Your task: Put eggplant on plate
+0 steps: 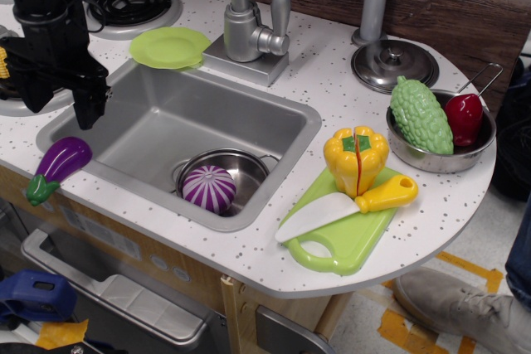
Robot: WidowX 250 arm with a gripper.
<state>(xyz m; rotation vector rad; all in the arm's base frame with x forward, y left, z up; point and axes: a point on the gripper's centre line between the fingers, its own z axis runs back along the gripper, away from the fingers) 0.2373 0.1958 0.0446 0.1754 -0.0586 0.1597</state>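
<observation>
Upper left of the frame: black end effector hangs above the left end of the sink, fingers spread wide, nothing between them; one fingertip sits over the sink's left rim, the other over the table further left. Lower left: eggplant lies on the table just beside the sink's left corner, green stem cap toward the bottom-left, purple body angled up-right; it is below the end effector and apart from it. Plate sits at upper centre-left, at the sink's back edge, touching the faucet base on its right; well apart from the eggplant. Inside the sink: metal bowl holding the purple-and-white striped ball. Right side: cutting board with yellow pepper and toy knife; pan with green bumpy vegetable and red one; pot lid behind it.
</observation>
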